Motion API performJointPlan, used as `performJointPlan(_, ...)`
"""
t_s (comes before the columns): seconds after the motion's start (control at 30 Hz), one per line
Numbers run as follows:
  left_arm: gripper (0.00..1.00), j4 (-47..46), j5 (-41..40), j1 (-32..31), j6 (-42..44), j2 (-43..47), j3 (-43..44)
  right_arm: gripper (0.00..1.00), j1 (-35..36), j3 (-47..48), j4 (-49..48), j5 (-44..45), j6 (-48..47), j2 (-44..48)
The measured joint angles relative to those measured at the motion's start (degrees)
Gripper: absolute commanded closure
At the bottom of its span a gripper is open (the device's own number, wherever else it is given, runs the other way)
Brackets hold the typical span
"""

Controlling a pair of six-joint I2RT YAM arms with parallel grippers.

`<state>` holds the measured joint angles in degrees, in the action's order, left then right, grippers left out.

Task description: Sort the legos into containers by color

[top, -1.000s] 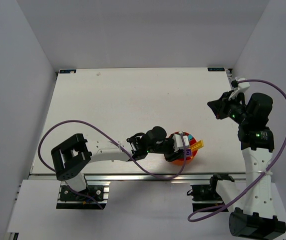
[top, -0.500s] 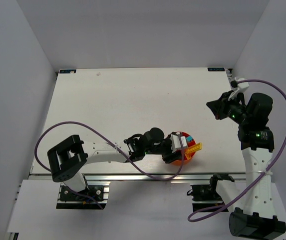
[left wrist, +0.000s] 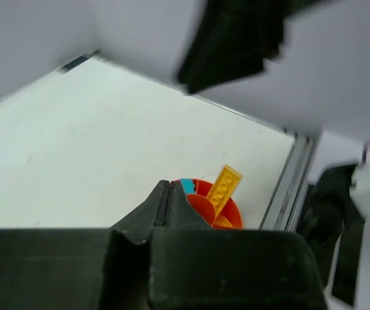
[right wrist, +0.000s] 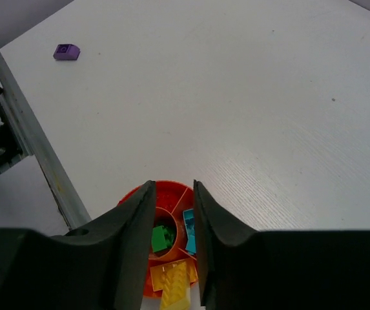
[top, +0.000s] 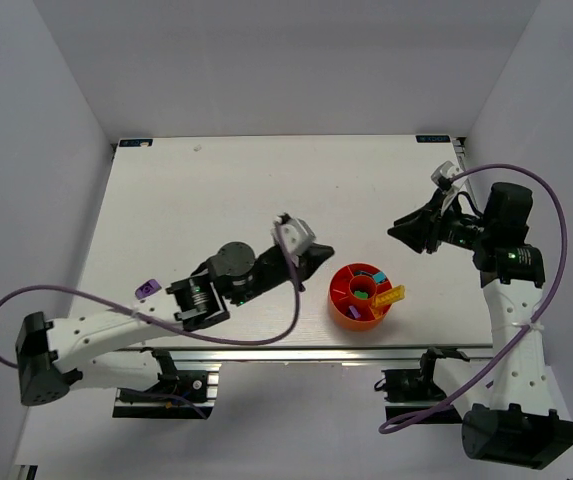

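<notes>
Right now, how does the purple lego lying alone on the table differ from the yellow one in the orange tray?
The purple lego lies on the bare table, well away from the tray; the yellow lego rests in the tray, one end poking over its rim. The purple one is short and chunky; the yellow one is a long flat studded plate. Both are small plastic pieces.

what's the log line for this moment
left jaws: shut, empty | right jaws: open, empty | tray: green lego in centre cup | yellow plate: sticking over rim | purple lego: loose on table
</notes>
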<state>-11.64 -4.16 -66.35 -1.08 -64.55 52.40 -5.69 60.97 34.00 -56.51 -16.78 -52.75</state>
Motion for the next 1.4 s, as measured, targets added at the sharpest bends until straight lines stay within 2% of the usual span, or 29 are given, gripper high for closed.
performJointPlan(0.03,1.00,2.4,-4.0,0.0,-2.6,1.8,0.0,0.72,0.2,0.0,0.2,-0.3,-0.6,-0.2)
performJointPlan(0.07,1.00,5.5,-8.9,0.3,-6.4,3.7,0.0,0.80,0.6,0.0,0.2,-0.4,-0.9,-0.2)
performJointPlan(0.1,1.00,9.1,-13.7,0.7,-10.1,5.1,0.1,0.83,1.0,0.0,0.1,-0.5,-1.2,-0.4)
performJointPlan(0.13,0.94,14.1,-19.2,1.2,-14.7,6.4,0.1,0.84,1.5,-0.2,-0.3,-0.4,-1.3,-0.5)
performJointPlan(0.17,0.65,19.3,-24.0,2.3,-20.2,7.6,0.0,0.84,2.2,-0.5,-1.0,-0.2,-1.1,-0.6)
performJointPlan(0.23,0.45,30.9,-31.2,5.0,-30.7,10.0,-1.2,0.80,3.9,-1.1,-2.5,0.9,-0.3,-1.6)
performJointPlan(0.27,0.18,36.1,-33.8,6.6,-36.0,11.5,-2.4,0.72,4.5,-1.5,-3.3,1.3,0.0,-2.2)
performJointPlan(0.33,0.17,47.6,-37.9,9.7,-47.1,16.0,-5.6,0.65,6.2,-1.8,-4.4,2.5,0.6,-4.1)
performJointPlan(0.43,0.18,61.5,-41.6,11.9,-60.4,24.2,-10.1,0.59,7.6,-2.3,-6.1,4.2,1.6,-6.4)
performJointPlan(0.5,0.19,66.1,-42.6,12.4,-64.3,30.7,-12.8,0.58,8.0,-3.6,-7.6,4.9,2.3,-6.6)
performJointPlan(0.57,0.19,69.1,-42.8,12.5,-65.8,33.1,-13.8,0.57,8.1,-5.5,-9.4,5.0,3.4,-6.4)
performJointPlan(0.63,0.18,70.1,-42.8,13.0,-65.8,29.9,-13.4,0.55,8.1,-7.1,-10.0,5.0,4.0,-6.2)
performJointPlan(0.77,0.13,67.1,-41.4,17.0,-62.6,8.9,-6.3,0.53,8.2,-8.8,-11.0,5.2,4.5,-4.0)
performJointPlan(0.83,0.12,62.9,-39.1,21.8,-60.3,-2.1,-1.4,0.53,8.5,-9.8,-11.6,5.2,4.6,-2.4)
performJointPlan(0.93,0.13,57.1,-34.0,31.4,-57.8,-9.8,1.4,0.53,8.5,-10.0,-11.7,5.2,4.6,-2.2)
performJointPlan(1.03,0.16,57.5,-31.2,41.6,-61.5,-13.3,3.5,0.53,8.5,-10.1,-11.7,5.6,4.6,-3.1)
performJointPlan(1.1,0.16,60.4,-30.3,45.8,-66.2,-14.5,5.4,0.53,8.5,-10.1,-11.7,5.8,4.7,-3.7)
performJointPlan(1.23,0.15,66.2,-27.2,49.2,-72.8,-14.2,8.4,0.53,8.5,-10.2,-11.7,5.8,5.0,-4.1)
performJointPlan(1.4,0.17,70.1,-26.1,52.6,-76.1,-9.3,6.5,0.53,8.5,-10.2,-11.7,5.8,5.8,-4.0)
